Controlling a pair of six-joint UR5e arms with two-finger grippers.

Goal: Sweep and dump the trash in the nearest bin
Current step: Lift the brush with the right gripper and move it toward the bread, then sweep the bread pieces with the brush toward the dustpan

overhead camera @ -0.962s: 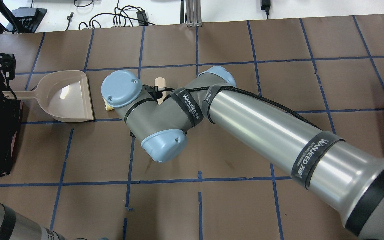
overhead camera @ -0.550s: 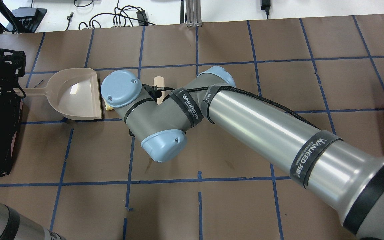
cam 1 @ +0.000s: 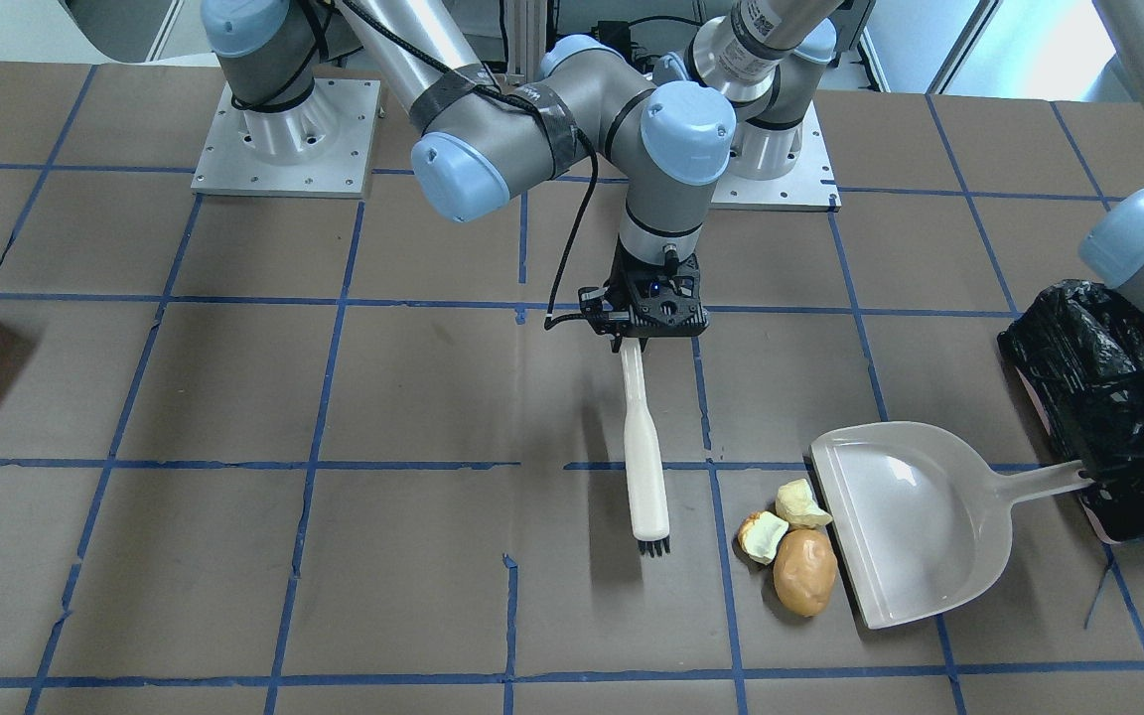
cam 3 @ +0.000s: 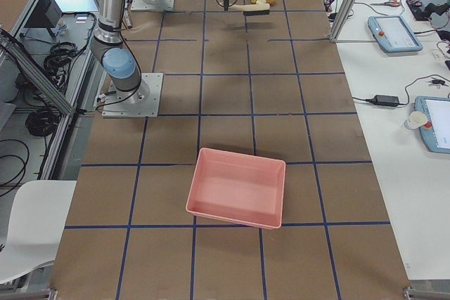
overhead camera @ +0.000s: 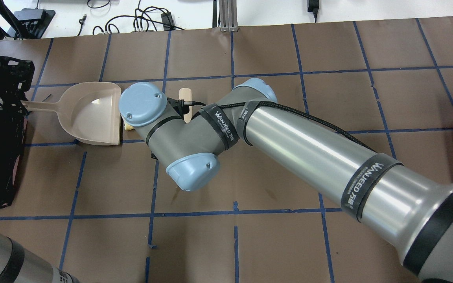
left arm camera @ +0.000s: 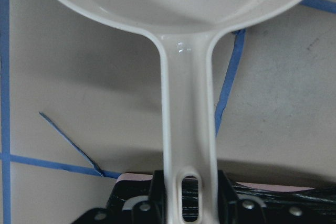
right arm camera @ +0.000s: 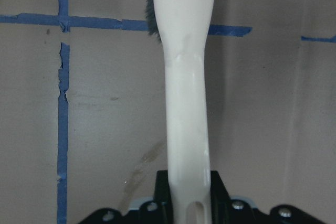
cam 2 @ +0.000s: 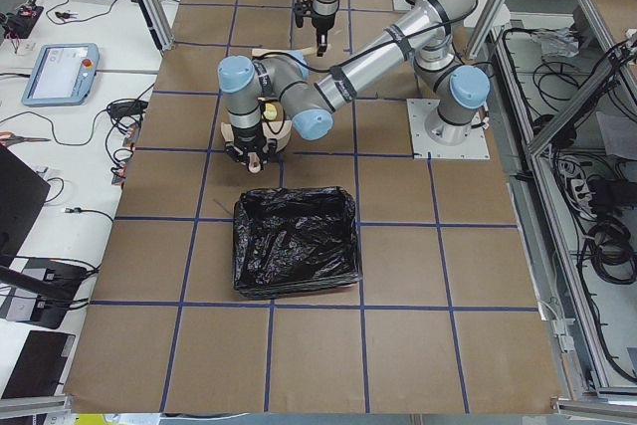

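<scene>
Brown paper gridded with blue tape covers the table (cam 1: pixel 234 397). We count two containers. The bin (cam 2: pixel 296 241), at the robot's left end, shows only crinkled black liner inside. A pink tray (cam 3: pixel 238 187) sits well apart, seen whole only from exterior right. One dustpan (cam 1: pixel 900 526) lies beside the bin, its scoop bare, and the left gripper (left arm camera: pixel 185 203) has its jaws clamped on the handle. Three trash pieces lie on the table at the pan's lip: a potato lump (cam 1: pixel 804 584), a pale chunk (cam 1: pixel 800 504) and a second chunk (cam 1: pixel 762 536). Overhead, the right arm hides nearly all of them; the front-facing view shows all three. One brush (cam 1: pixel 643 447) has its bristle end near them, and the right gripper (cam 1: pixel 634 338) has its jaws pinched tight on the handle.
</scene>
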